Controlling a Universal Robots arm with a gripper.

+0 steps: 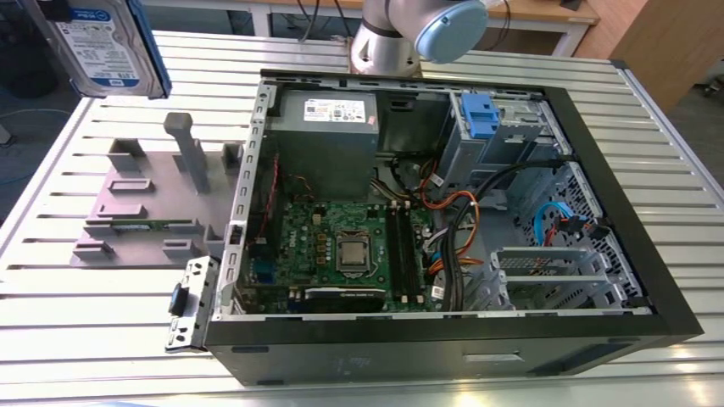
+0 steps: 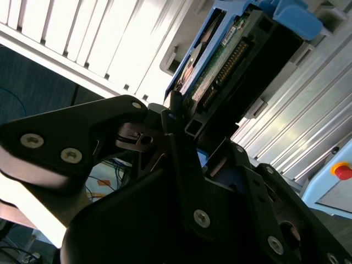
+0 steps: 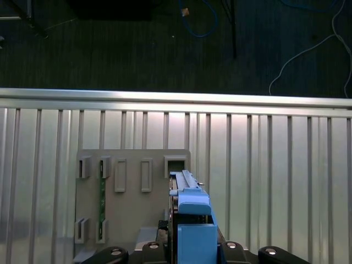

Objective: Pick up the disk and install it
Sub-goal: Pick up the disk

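The disk (image 1: 102,42), silver with a white-and-blue label and a blue bracket, hangs in the air at the exterior view's upper left, above the table's far corner and clear of the stand. In the first wrist view its blue bracket edge (image 3: 192,225) stands upright between my gripper's (image 3: 192,254) dark fingers (image 3: 113,254), with the grey stand below. The second wrist view shows the disk's connector end (image 2: 231,52) clamped by the gripper (image 2: 181,126). The gripper is shut on the disk.
An open black computer case (image 1: 633,246) lies on the slatted metal table (image 1: 68,322), with a grey power-supply box (image 1: 328,136), a motherboard and a drive bay with a blue bracket (image 1: 481,114). The grey plastic stand (image 1: 147,203) sits left of the case. The arm's base (image 1: 419,34) rises behind it.
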